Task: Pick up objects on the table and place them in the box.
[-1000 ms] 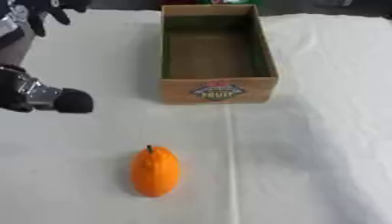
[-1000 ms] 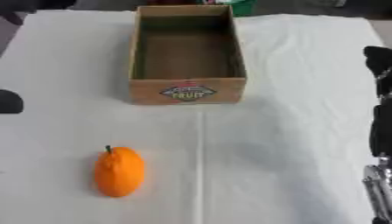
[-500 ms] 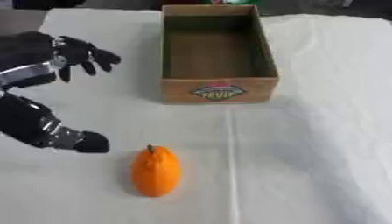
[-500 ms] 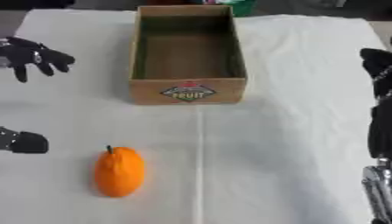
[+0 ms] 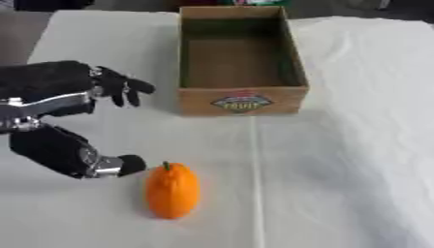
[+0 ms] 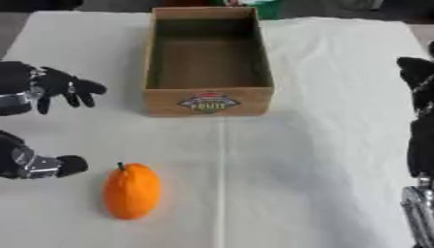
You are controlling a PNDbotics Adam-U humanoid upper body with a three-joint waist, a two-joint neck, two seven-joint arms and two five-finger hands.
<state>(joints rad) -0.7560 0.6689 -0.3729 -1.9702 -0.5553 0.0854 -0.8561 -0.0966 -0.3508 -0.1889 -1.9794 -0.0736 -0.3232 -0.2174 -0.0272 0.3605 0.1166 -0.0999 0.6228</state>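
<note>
One orange fruit (image 5: 173,191) remains on the table (image 5: 339,169), lying at about seven o'clock from the box (image 5: 241,99), well apart from it, stem end toward the box. Left: the left hand (image 5: 118,87) reaches in at nine o'clock, fingers spread wide and relaxed, holding nothing; its thumb (image 5: 127,164) sits just beside the fruit's upper left, and contact cannot be confirmed. Centre: the open cardboard box, labelled on its near wall, stands at twelve o'clock and appears empty. Right: the right arm (image 6: 420,121) shows along the three o'clock edge of the right eye view; its hand is only partly in view, so its state cannot be told. Step in hand, as judged: approach to the fruit, before any grasp. The next move calls for bringing the fingers over and around the fruit, closing on it, then lifting and carrying it toward twelve o'clock into the box.
</note>
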